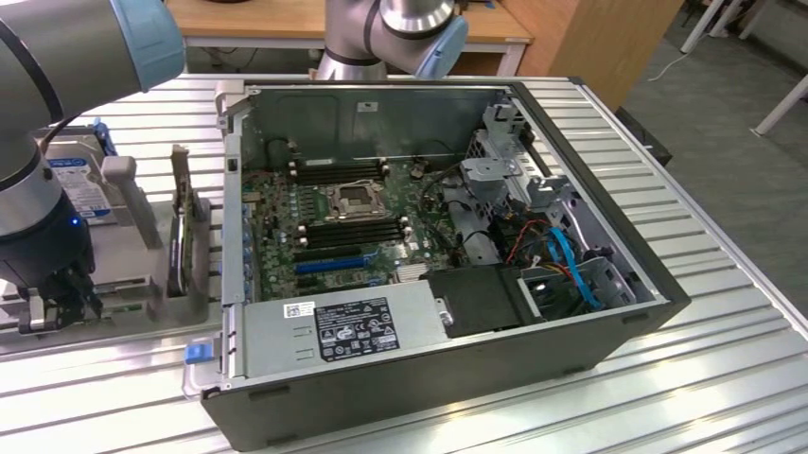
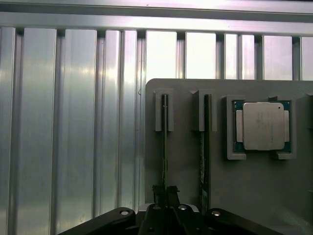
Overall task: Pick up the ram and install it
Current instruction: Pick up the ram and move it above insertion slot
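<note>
The ram (image 2: pixel 165 142) stands on edge in the left slot of a grey holder (image 2: pixel 183 166), seen as a thin dark strip. My gripper (image 2: pixel 165 215) sits over its near end, with both fingers pressed against the stick's sides, shut on it. The ram still rests in its slot. A second stick (image 2: pixel 205 147) stands in the neighbouring slot. In the exterior view my gripper (image 1: pixel 57 301) hangs low over the holder at the exterior view's left, beside the open computer case (image 1: pixel 593 236).
A square silver CPU (image 2: pixel 264 126) lies in a pocket of the holder. Inside the case, the motherboard shows black memory slots (image 1: pixel 347 230) beside the CPU socket (image 1: pixel 356 200). A hard drive (image 1: pixel 76 180) stands behind the holder. The ribbed metal table (image 1: pixel 707 378) surrounds everything.
</note>
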Controlling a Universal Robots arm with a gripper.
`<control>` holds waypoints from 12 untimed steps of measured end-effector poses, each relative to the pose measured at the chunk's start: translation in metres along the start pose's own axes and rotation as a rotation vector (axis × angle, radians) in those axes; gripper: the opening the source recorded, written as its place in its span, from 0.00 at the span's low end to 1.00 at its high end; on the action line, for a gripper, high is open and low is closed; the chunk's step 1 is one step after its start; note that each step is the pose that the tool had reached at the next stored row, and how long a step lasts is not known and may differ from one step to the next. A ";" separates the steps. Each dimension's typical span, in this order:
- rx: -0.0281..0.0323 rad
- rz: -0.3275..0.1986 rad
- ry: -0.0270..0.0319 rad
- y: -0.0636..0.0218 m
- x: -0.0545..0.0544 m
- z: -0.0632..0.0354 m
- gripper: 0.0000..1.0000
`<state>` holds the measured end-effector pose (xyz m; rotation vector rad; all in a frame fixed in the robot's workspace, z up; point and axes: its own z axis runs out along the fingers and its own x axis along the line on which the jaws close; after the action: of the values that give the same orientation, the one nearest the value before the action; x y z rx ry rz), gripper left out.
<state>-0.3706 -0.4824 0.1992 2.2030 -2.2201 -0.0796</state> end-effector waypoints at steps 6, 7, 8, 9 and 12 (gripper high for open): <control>0.0002 0.000 -0.0001 0.0000 0.000 -0.0003 0.11; 0.0001 0.000 -0.0001 0.0000 0.000 -0.0006 0.11; -0.0001 0.000 0.0000 0.0000 0.000 -0.0012 0.11; -0.0001 0.000 0.0001 0.0001 0.000 -0.0018 0.11; 0.0000 0.000 0.0000 0.0002 0.000 -0.0040 0.11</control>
<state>-0.3706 -0.4824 0.2033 2.2030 -2.2202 -0.0796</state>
